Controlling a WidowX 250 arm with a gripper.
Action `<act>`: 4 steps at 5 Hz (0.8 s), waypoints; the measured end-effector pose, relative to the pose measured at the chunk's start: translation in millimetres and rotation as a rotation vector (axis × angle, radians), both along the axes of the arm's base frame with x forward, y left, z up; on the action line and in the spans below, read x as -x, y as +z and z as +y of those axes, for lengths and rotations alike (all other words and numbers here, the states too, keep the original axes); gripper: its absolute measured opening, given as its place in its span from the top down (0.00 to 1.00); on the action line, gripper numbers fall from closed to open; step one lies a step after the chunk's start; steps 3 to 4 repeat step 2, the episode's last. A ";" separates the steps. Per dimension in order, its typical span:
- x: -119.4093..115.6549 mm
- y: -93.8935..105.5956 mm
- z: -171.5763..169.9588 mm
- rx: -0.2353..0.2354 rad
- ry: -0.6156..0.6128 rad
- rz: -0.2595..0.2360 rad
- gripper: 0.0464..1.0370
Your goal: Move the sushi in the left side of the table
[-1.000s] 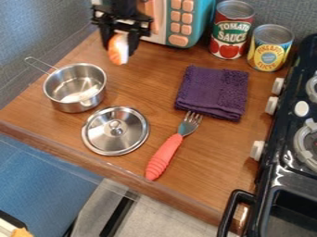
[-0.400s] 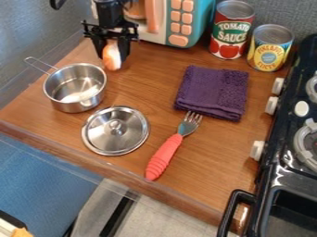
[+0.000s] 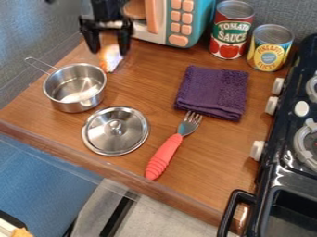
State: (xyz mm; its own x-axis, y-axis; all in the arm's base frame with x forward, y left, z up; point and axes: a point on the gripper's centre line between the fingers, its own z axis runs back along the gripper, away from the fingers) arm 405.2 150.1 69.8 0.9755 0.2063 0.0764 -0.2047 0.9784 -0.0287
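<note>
The sushi [image 3: 110, 58] is appearing to rest on the table [image 3: 148, 88], near the far end of the left edge. The black gripper [image 3: 109, 52] is hanging right over it, its fingers standing spread, one to each side, with neither seeming to be pinching it.

It is looking like a light, fairly firm toy, smooth enough to be slipping or rolling under an uneven squeeze, though hardly fragile. Its long sides are offering the best hold: a gentle pinch across the middle, keeping clear of the narrow ends.

Nearer the left corner, the metal pot [image 3: 68, 105] is standing just beside it, so a low sideways move could be knocking the rim. The lid [image 3: 102, 140] is lying toward the near edge, the fork [image 3: 164, 157] beside it, and the purple cloth [image 3: 213, 92] is lying toward the stove [image 3: 282, 173].
</note>
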 end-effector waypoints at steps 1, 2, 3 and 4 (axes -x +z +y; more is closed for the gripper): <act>5.9 32.4 -4.1 -0.005 -0.031 -0.036 0.03; 12.8 46.7 -4.8 -0.007 -0.053 -0.045 0.04; 12.8 46.7 -4.8 -0.007 -0.053 -0.045 0.04; 12.8 46.7 -4.8 -0.007 -0.053 -0.045 0.04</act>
